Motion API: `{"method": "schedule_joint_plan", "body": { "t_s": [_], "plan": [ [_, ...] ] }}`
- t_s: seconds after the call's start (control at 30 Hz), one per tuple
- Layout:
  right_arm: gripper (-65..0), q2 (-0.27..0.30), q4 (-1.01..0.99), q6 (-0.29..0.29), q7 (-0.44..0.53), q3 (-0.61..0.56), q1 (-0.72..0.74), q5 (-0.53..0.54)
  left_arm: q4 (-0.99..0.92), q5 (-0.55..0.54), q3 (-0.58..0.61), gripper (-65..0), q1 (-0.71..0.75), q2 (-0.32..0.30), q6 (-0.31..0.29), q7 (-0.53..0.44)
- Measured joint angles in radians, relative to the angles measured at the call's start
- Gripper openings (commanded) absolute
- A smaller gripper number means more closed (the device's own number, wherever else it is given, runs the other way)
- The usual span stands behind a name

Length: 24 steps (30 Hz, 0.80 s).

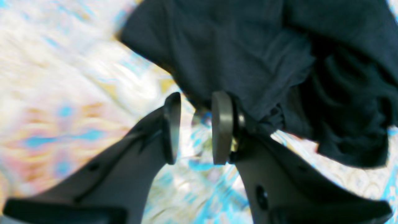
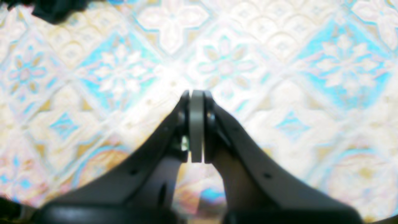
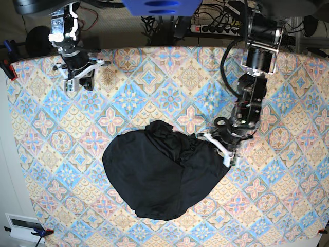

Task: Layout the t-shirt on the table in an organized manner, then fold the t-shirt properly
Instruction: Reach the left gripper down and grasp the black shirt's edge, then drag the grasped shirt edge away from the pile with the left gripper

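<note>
The black shirt (image 3: 159,172) lies bunched in the middle of the worktop (image 3: 46,134), the only obstacle on it. Bare patterned cloth rings it on every side. The left hand (image 3: 224,149) sits at the shirt's edge; the right hand (image 3: 77,77) hangs well apart, near a far corner.

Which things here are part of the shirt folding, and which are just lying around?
Part of the job:
- black t-shirt, bunched up
- table with the tiled cloth
- left gripper, open at the shirt's edge
- right gripper, shut, away from the shirt

Lying about:
- power strip and cables behind the table
- clamp at the table's corner
</note>
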Motion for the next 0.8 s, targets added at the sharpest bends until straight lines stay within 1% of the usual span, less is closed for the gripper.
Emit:
{"method": "schedule_joint_plan", "body": {
  "t_s": [0.07, 0.13, 0.2, 0.3, 0.4, 0.43, 0.47, 0.5, 0.57, 0.63, 0.67, 0.7, 0.77, 0.8],
  "plan": [
    [-65.0, 0.0, 0.0, 0.002, -0.005, -0.003, -0.002, 0.0, -0.048, 0.034, 0.023, -46.1, -0.032, 0.031, 0.0, -0.001],
    [-65.0, 0.004, 0.0, -0.005, -0.003, 0.001, -0.002, -0.002, -0.078, 0.067, 0.03, -42.6, -0.053, 0.061, 0.004, -0.011],
    [-65.0, 0.008, 0.0, -0.005, -0.001, 0.003, -0.001, -0.004, -0.084, 0.07, 0.052, -40.2, -0.06, 0.072, 0.003, -0.009],
    [-65.0, 0.004, 0.0, -0.005, -0.003, 0.002, -0.005, -0.004, -0.097, 0.077, 0.092, -39.8, -0.061, 0.079, 0.003, -0.011],
    [-65.0, 0.003, 0.0, -0.005, -0.003, 0.002, -0.005, -0.003, -0.16, 0.073, 0.099, -40.0, -0.079, 0.082, -0.001, -0.017],
    [-65.0, 0.003, 0.0, -0.005, -0.002, 0.002, -0.003, -0.004, -0.193, 0.069, 0.098, -41.3, -0.092, 0.085, -0.005, -0.024],
    [-65.0, 0.006, 0.0, -0.004, -0.001, 0.002, -0.003, -0.004, -0.217, 0.07, 0.097, -45.1, -0.108, 0.087, -0.003, -0.027],
    [-65.0, 0.005, 0.0, -0.004, -0.001, 0.002, -0.004, -0.004, -0.224, 0.07, 0.097, -50.7, -0.115, 0.087, -0.003, -0.035],
    [-65.0, 0.005, 0.0, -0.004, -0.002, 0.002, -0.001, -0.004, -0.224, 0.072, 0.097, -65.0, -0.114, 0.085, -0.003, -0.092],
    [-65.0, 0.003, 0.0, -0.004, 0.0, 0.002, 0.0, -0.004, -0.193, 0.059, 0.095, -64.8, -0.105, 0.052, -0.006, -0.087],
    [-65.0, 0.004, 0.0, -0.004, -0.004, 0.002, -0.001, -0.005, -0.152, 0.061, 0.079, -63.4, -0.095, 0.033, -0.002, -0.082],
    [-65.0, 0.007, 0.0, -0.004, -0.005, 0.002, -0.001, -0.005, -0.108, 0.062, 0.053, -64.7, -0.084, 0.012, -0.002, -0.084],
    [-65.0, 0.01, 0.0, -0.006, -0.001, -0.019, 0.002, -0.005, -0.008, 0.063, -0.013, -65.0, -0.064, -0.027, -0.001, -0.092],
    [-65.0, 0.01, 0.0, -0.006, -0.002, -0.04, 0.004, -0.005, 0.043, 0.065, -0.044, -65.0, -0.058, -0.042, 0.011, -0.097]
  ]
}}
